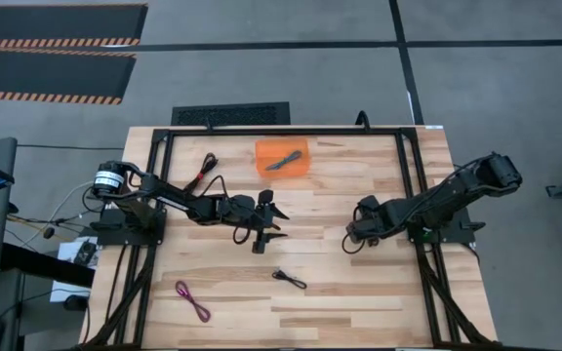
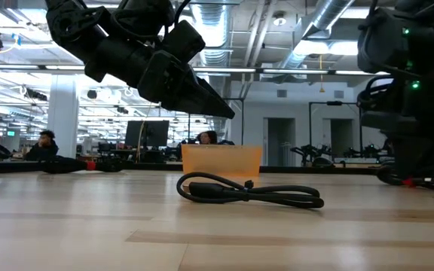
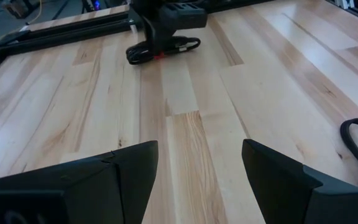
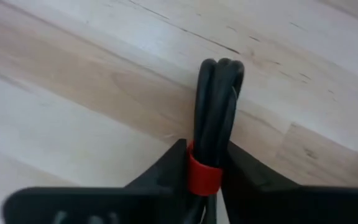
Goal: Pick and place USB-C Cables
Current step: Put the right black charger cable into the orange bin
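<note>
While one cable [image 1: 282, 161] lies in the orange tray [image 1: 261, 166], right gripper [image 4: 207, 163] pinches a red-and-black cable [image 4: 216, 106]; left gripper [image 1: 270, 222] is spread; others wait.

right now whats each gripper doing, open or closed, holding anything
Left gripper: open, empty, above mid-table.
Right gripper: shut on a red-and-black cable, low at the table on the right.

On the wooden counter [image 1: 359, 312], the left claw [image 1: 266, 222] hangs spread open mid-counter; the right claw [image 1: 353, 241] is low nearby. 1 cable lies in the orange tray [image 1: 281, 158].
</note>
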Robot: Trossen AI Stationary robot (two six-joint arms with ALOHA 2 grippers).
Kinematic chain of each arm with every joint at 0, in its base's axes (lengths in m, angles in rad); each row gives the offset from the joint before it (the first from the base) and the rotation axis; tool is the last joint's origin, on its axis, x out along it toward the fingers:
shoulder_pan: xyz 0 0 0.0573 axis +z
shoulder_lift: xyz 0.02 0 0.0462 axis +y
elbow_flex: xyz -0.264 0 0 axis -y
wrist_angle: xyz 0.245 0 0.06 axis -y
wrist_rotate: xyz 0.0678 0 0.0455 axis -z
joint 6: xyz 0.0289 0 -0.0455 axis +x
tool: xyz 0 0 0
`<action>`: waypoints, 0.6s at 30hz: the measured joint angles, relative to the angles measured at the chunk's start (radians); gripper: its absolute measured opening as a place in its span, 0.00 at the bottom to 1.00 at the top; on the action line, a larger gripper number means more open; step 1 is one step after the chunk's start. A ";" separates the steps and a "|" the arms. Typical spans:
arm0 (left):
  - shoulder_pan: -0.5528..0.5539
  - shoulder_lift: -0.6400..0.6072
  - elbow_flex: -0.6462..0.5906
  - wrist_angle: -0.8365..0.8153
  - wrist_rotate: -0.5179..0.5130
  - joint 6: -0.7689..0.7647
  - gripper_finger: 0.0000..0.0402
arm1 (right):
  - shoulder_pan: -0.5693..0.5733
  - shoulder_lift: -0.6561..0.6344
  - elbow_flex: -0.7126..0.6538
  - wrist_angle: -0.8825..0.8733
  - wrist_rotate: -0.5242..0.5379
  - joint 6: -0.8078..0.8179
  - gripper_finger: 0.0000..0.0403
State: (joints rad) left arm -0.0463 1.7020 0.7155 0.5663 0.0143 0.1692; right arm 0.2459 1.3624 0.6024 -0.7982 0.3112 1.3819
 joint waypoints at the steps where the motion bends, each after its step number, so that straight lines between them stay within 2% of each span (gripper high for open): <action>1: 0.000 0.000 0.000 0.000 0.000 0.001 0.56 | 0.000 0.000 0.001 0.001 0.001 0.000 0.19; 5: 0.000 0.000 0.000 0.000 0.000 0.006 0.56 | 0.000 0.000 0.008 -0.003 0.001 -0.002 0.12; 10: 0.000 0.000 0.000 0.000 0.000 0.006 0.56 | 0.000 0.000 0.045 0.001 0.010 -0.005 0.15; 18: 0.000 0.000 0.000 0.001 0.000 0.007 0.56 | -0.002 0.000 0.120 0.022 0.103 -0.059 0.15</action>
State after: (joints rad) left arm -0.0465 1.7020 0.7155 0.5671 0.0147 0.1762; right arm 0.2438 1.3628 0.7224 -0.7767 0.4139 1.3226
